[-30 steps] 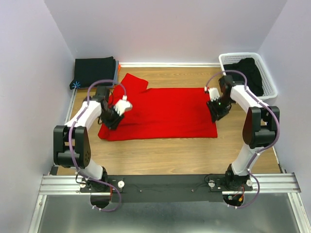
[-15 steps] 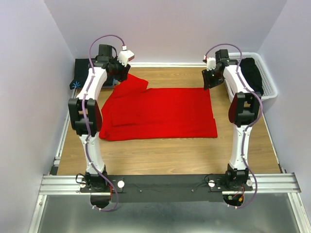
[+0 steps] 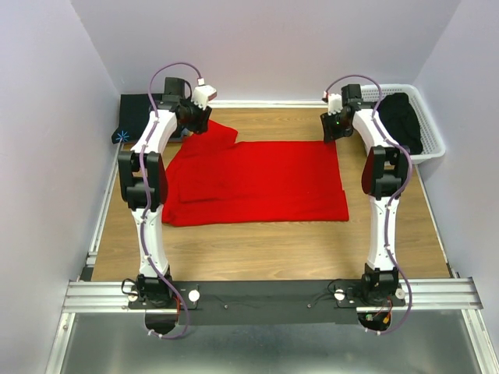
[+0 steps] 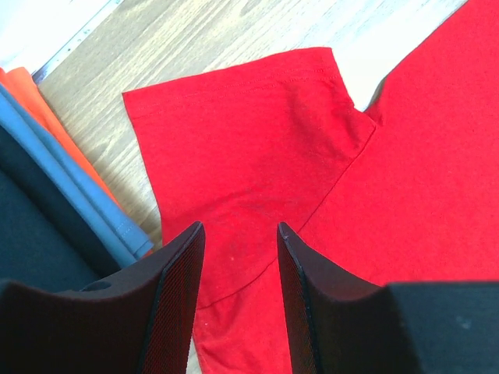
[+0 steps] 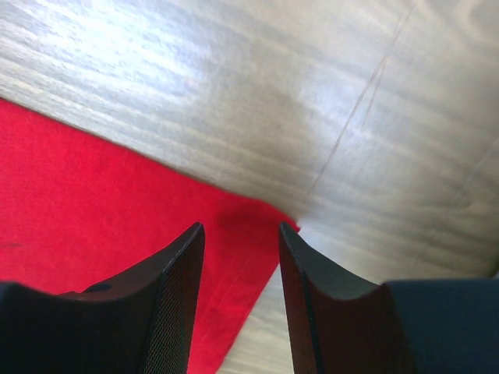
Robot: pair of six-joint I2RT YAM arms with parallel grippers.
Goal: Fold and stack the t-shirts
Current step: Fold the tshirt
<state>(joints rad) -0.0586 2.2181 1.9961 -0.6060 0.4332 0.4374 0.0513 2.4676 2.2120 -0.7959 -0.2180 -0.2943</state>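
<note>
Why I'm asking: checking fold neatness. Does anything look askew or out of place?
The bright red cloth t-shirt lies as a rough rectangle, but one short sleeve sticks out at an angle at its far left corner. Nothing looks spilled or damaged.

The top view looks down from behind the arms point(image 3: 146, 175) over the whole bench point(image 3: 257, 249); both wrist views sit close above the far edge of the red shirt point(image 3: 257, 183).

Open tabletop point(image 3: 257, 249) near arm bases, folded shirt stack point(image 3: 148, 113) far left, basket point(image 3: 374, 91) far right
</note>
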